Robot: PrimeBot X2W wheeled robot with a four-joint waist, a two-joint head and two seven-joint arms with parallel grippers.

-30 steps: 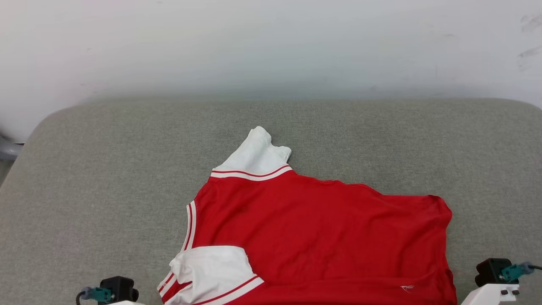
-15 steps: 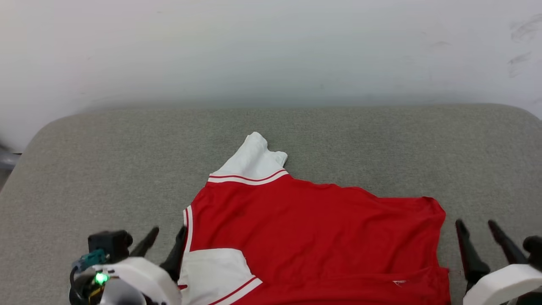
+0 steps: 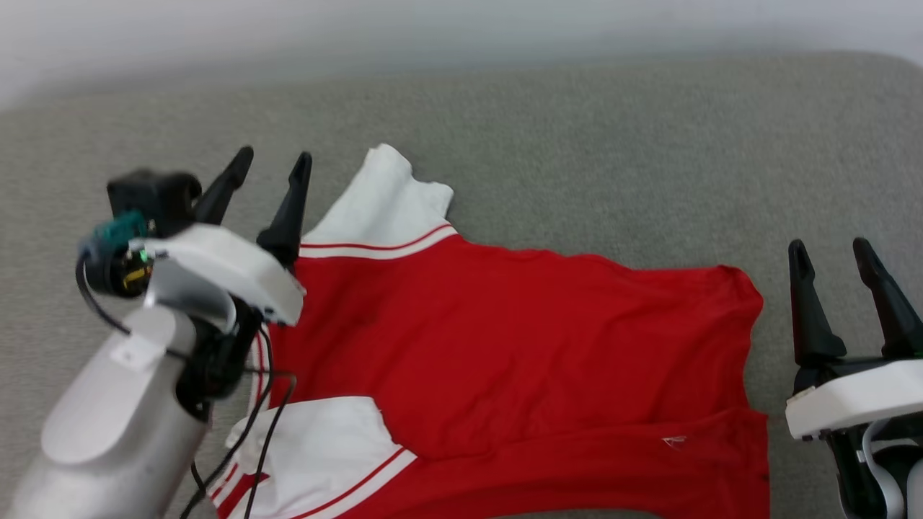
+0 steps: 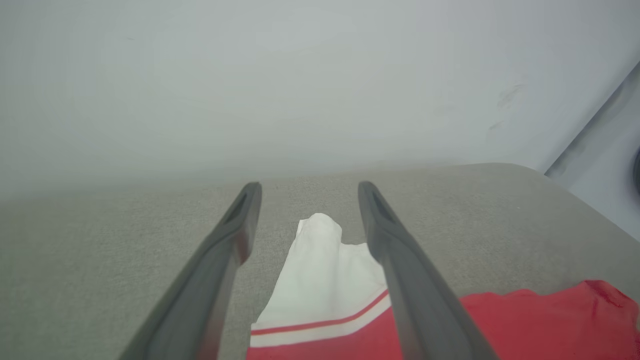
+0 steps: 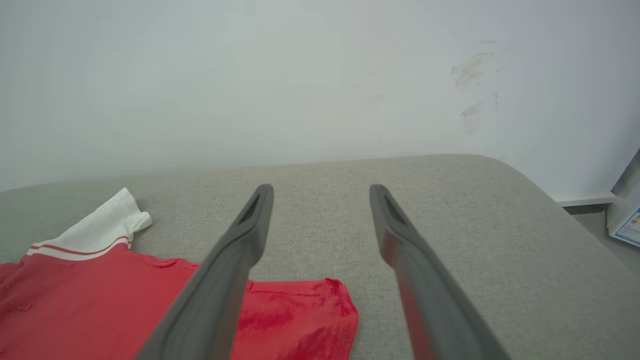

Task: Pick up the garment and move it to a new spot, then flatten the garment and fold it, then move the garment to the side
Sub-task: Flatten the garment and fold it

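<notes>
Two claws stand wide and empty in the head view. The left claw [image 3: 275, 154] hovers with its right finger over the shoulder seam of the garment [image 3: 505, 339], and the white sleeve [image 3: 389, 194] is just to its right. The right claw [image 3: 828, 245] hangs beside the hem, clear of the cloth. The garment lies between them on the grey worktop [image 3: 613, 130], plain red side up. The other sleeve [image 3: 317, 447], back by the left claw's wrist, seems folded in over the red body, so the step in hand is probably flattening.

In the left wrist view, the spread fingers frame the white sleeve, which lies ahead between them, bunched at its tip. A good grasp would likely take the cuff alone, low enough to pinch the edge without dragging the body.

In the right wrist view, the hem corner [image 5: 340, 300] shows between the claw's fingers, with bare worktop ahead. That claw would need to shift left to pin the hem while the sleeve is drawn out.
</notes>
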